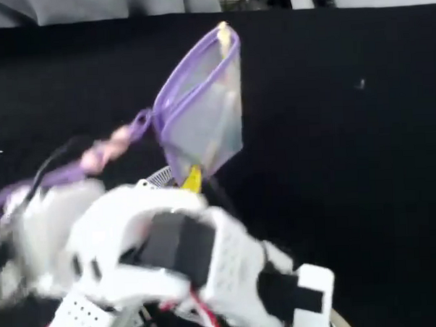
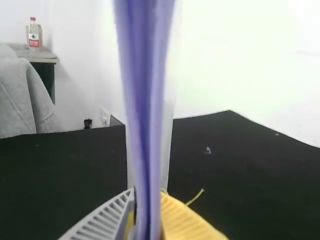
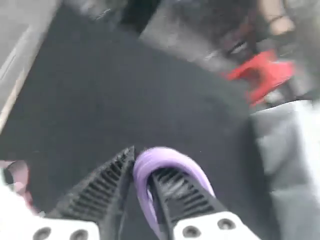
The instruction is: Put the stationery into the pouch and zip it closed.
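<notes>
A see-through pouch [image 1: 205, 113] with a purple zip edge hangs upright above the black table. Pale yellow stick-like stationery [image 1: 225, 37] shows through its wall. My left gripper [image 1: 181, 177] is shut on the pouch's lower corner, with one finger grey and one yellow. From the left wrist, the pouch [image 2: 145, 100] rises edge-on out of that gripper [image 2: 146, 201]. A purple strap [image 1: 109, 148] runs from the zip toward a blurred arm at the left. My right gripper [image 3: 143, 162] is shut on the strap's purple loop [image 3: 162, 159].
The black table [image 1: 348, 165] stretches to the right and back, where it meets a pale wall. A bottle [image 2: 34, 34] stands on a shelf and grey cloth [image 2: 20, 95] lies beyond the table edge. Red gear [image 3: 260, 70] sits off the table.
</notes>
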Robot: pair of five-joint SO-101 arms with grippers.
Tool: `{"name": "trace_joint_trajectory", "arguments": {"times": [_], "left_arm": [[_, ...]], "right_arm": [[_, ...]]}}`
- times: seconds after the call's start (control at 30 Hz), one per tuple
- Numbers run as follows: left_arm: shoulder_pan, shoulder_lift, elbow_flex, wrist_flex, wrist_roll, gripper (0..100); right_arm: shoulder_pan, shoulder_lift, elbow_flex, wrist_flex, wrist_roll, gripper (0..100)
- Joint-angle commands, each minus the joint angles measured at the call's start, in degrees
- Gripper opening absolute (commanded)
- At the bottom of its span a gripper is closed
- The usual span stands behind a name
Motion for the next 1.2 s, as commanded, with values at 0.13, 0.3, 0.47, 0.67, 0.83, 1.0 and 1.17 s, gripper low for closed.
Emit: {"name": "trace_joint_trajectory", "arguments": {"times": [0.13,0.3,0.47,0.67,0.83,1.0,1.17], "left_arm": [[0.0,-0.5,1.3,-1.8,0.6,3],[0.1,-0.5,1.3,-1.5,0.6,3],[-0.1,-0.4,1.3,-1.3,0.4,3],[0.0,-0.4,1.3,-1.3,0.0,3],[0.0,-0.4,1.3,-1.3,0.0,3],[0.0,-0.4,1.3,-1.3,0.0,3],[0.0,-0.4,1.3,-1.3,0.0,3]], "right_arm": [[10.3,1.6,1.4,-17.6,4.0,1.1],[7.2,10.0,7.8,-28.6,6.5,1.1],[1.0,17.1,3.6,-25.7,12.0,1.1],[-6.8,20.3,-5.8,-14.2,12.0,1.1],[-9.9,20.4,-13.1,-5.0,11.7,1.1],[-13.5,20.8,-18.8,0.6,11.6,1.1],[-5.0,20.9,-18.8,-4.0,10.3,1.1]]}}
